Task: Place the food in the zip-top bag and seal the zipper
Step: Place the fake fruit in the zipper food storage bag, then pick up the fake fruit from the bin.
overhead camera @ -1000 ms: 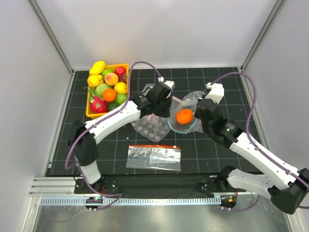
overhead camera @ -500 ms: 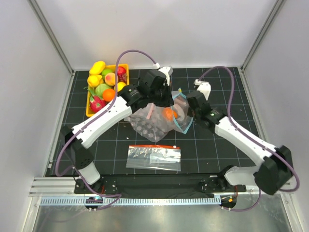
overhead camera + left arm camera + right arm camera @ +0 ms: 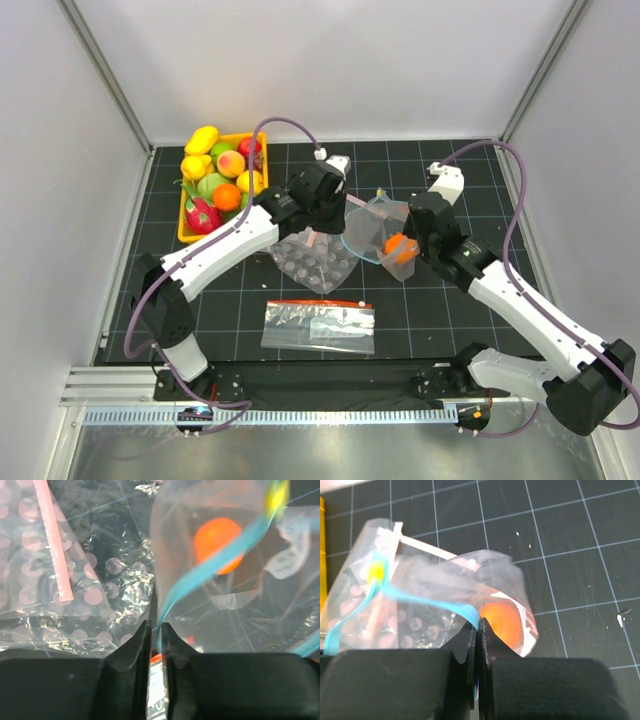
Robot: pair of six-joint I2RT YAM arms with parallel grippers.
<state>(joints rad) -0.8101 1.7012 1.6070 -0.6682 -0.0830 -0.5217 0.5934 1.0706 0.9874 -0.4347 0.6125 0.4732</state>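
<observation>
The zip-top bag (image 3: 372, 214) hangs crinkled between my two grippers above the mat, its mouth partly open. An orange (image 3: 397, 247) sits inside it at the lower right. It also shows in the left wrist view (image 3: 220, 536) and the right wrist view (image 3: 503, 623). The teal zipper (image 3: 225, 551) runs across the bag mouth. My left gripper (image 3: 345, 214) is opening at the zipper's left end (image 3: 156, 630). My right gripper (image 3: 410, 236) is shut on the zipper (image 3: 431, 603) right beside the orange. A yellow slider (image 3: 376, 572) sits on the strip.
A dotted clear bag with a pink strip (image 3: 315, 264) lies under and left of the held bag. A flat clear bag with a red-orange strip (image 3: 318, 325) lies nearer the front. A yellow tray (image 3: 183, 236) full of fruit stands at the back left.
The bag has stayed in about the same place. The orange has slid from the bag's middle to its lower right end. The right grip has held; the left is letting go.
</observation>
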